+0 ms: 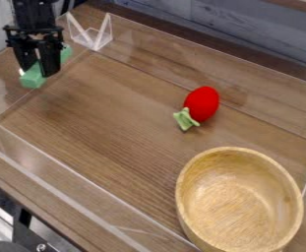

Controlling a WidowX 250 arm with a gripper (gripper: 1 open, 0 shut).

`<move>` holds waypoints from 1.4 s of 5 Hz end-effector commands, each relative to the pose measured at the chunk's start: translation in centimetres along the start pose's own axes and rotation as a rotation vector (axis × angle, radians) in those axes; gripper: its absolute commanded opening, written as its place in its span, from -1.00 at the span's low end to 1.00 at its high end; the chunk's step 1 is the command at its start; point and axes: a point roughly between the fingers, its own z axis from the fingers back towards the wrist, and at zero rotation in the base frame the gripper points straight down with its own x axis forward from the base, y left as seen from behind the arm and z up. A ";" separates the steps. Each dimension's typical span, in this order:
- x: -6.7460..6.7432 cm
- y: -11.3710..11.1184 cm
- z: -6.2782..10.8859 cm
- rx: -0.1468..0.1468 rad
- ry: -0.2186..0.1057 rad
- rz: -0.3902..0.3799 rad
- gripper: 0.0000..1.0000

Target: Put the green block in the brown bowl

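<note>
The brown bowl (241, 200) is pale yellowish tan. Beyond it, the strawberry toy (202, 100) is bright red with a light green stem (186, 120). Farthest from the bowl, the block (31, 78) is muted green; the tabletop (129, 138) around the bowl is warm brown.

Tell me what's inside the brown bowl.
Nothing shows inside the brown bowl, just bare wood across its floor. The near rim hides no visible object; the green block is at the gripper, away from the bowl.

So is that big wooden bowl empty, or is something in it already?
Empty: the bowl shows its bare inside from rim to rim, with nothing lying in it.
</note>
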 end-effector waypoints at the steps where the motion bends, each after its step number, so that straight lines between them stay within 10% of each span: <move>1: -1.0 -1.3 5.7 0.074 -0.098 -0.150 -1.00; 2: -2.2 -5.8 7.3 0.066 -0.140 -0.139 -1.00; 4: -3.9 -14.7 6.7 0.061 -0.120 -0.271 -1.00; 7: -7.1 -26.9 -0.6 0.115 -0.012 -0.607 -1.00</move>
